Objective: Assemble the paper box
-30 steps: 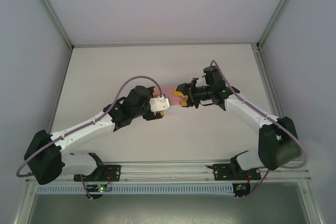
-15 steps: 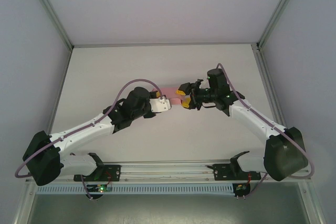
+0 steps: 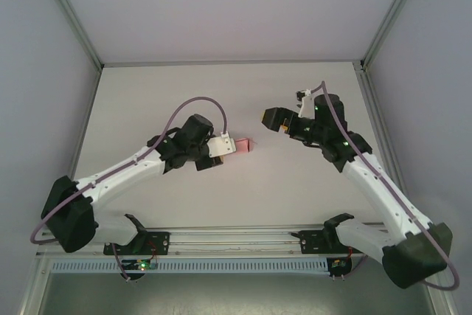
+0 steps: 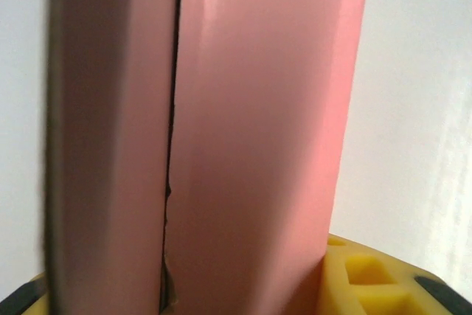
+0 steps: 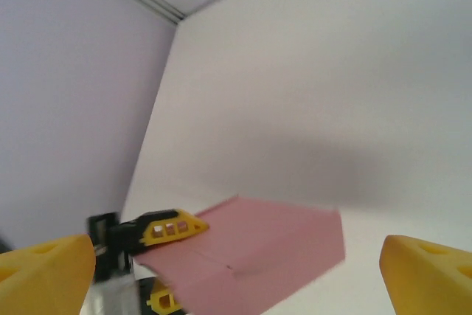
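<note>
1. From overhead I see the paper box [image 3: 244,145] sticking out of the left gripper [image 3: 226,146] near the middle of the table [image 3: 221,94]. Its long axis runs roughly left to right across the table, in line with the gripper, and its free end points toward the right arm
2. My left wrist camera looks at the face of the box: the pink card rises from the bottom edge to the top, so the long axis runs up the picture, across the lens's view. A dark seam [image 4: 172,153] runs the length of the card between two panels, which the overhead view is too small to show
3. The left fingers pinch the near end of the box; one yellow finger [image 4: 363,279] sits against its right side in the left wrist view
4. The right wrist camera gives me the box side-on as a flat slab, held at its left end by a yellow finger of the left gripper. I cannot tell whether the box touches the table
5. The left arm reaches in from the near-left, forearm low, wrist turned toward centre
6. The right gripper [image 3: 273,117] is up and to the right of the box, apart from it, its fingers spread wide with nothing between them; the right arm stretches long from its base
</note>
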